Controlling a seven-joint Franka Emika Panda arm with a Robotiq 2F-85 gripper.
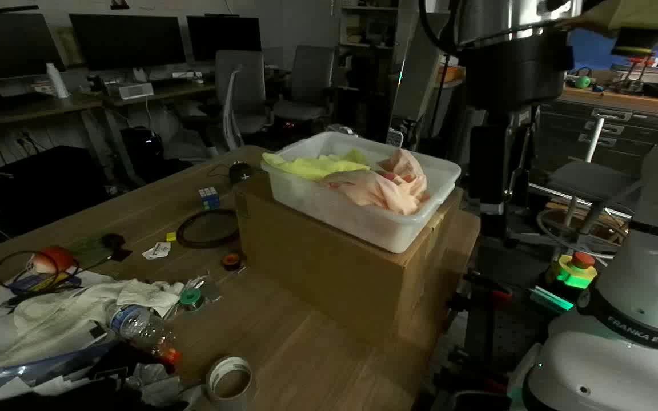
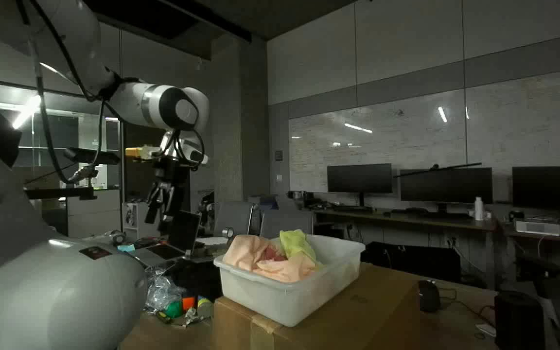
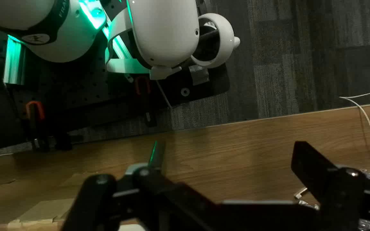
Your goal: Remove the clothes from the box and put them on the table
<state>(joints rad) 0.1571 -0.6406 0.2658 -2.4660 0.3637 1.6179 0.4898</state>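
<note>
Clothes (image 1: 383, 191), peach and yellow, bunched inside white plastic tub (image 1: 334, 208) atop cardboard box (image 1: 317, 268), Robotiq gripper (image 3: 229, 154) well apart from tub, jaws spread, unloaded.

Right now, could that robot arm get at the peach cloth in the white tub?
Probably yes: the white tub is uncovered, the peach cloth lies exposed, and the gripper hangs open to one side, though it must move over first.
</note>
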